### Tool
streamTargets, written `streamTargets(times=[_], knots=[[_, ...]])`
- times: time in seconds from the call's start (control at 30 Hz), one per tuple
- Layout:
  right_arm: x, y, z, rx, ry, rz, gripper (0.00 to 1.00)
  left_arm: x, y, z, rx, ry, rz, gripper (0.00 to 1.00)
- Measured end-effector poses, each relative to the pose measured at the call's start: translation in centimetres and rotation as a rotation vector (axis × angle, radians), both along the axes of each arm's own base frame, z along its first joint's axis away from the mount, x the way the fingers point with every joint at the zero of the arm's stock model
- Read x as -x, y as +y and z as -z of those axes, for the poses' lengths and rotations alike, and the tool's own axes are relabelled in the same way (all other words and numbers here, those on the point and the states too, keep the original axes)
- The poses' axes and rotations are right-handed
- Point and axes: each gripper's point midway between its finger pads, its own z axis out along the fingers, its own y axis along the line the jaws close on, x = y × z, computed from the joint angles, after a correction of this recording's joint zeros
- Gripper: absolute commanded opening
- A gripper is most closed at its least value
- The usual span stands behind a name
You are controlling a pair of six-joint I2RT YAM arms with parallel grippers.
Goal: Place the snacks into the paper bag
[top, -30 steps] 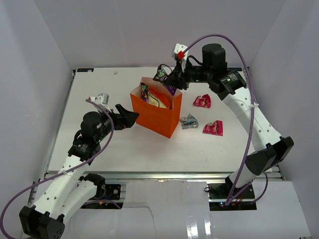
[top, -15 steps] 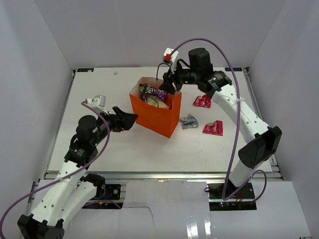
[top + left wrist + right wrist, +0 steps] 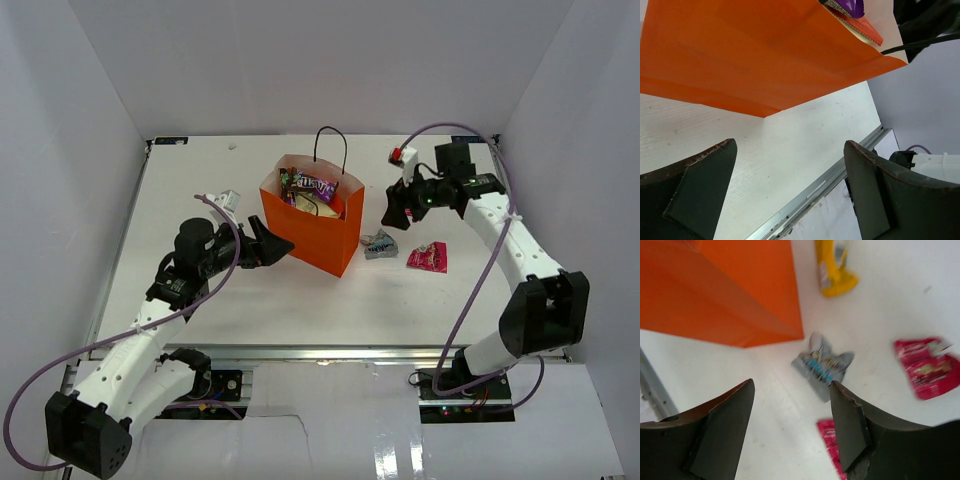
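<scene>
My right tool (image 3: pixel 790 390) is spread and empty near the silver-blue packet (image 3: pixel 822 367). It looks light and crinkly, so I would pinch its middle.

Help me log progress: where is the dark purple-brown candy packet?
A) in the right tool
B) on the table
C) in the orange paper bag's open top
C: the candy packet sits in the open top of the orange paper bag, and the right tool is open and empty.
</scene>
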Motion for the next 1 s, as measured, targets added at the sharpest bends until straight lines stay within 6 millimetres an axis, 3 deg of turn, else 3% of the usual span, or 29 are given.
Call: streamTargets(times=[0.1,0.17,0.27,0.47,0.7,0.9,1.0], knots=[[1.9,-0.5,7.0,0.070,0.219,0.036,0.68,0.0,-0.1,0.3,0.003,0.017,0.004,0.98],[2.6,-1.3,10.4,0.112,0.333,0.107,0.70,-0.1,-0.2,0.4,0.009,0.022,0.003,0.98],[2.4,-2.3,13.2,0.161,0.421,0.217,0.73,0.0,-0.2,0.7,0.014,0.033,0.000,0.98],[0.2,-3.0,17.2,0.194,0.505,0.377,0.74,0.7,0.0,2.3,0.025,0.083,-0.014,0.98],[-1.4,-2.3,20.7,0.194,0.584,0.427,0.70,1.2,0.6,1.6,0.047,0.072,-0.047,0.98],[-2.2,-1.6,21.2,0.173,0.572,0.435,0.48,1.3,1.0,1.7,0.041,0.081,-0.074,0.98],[-2.4,-1.5,21.3,0.172,0.567,0.436,0.24,1.3,1.2,1.9,0.037,0.086,-0.082,0.98]])
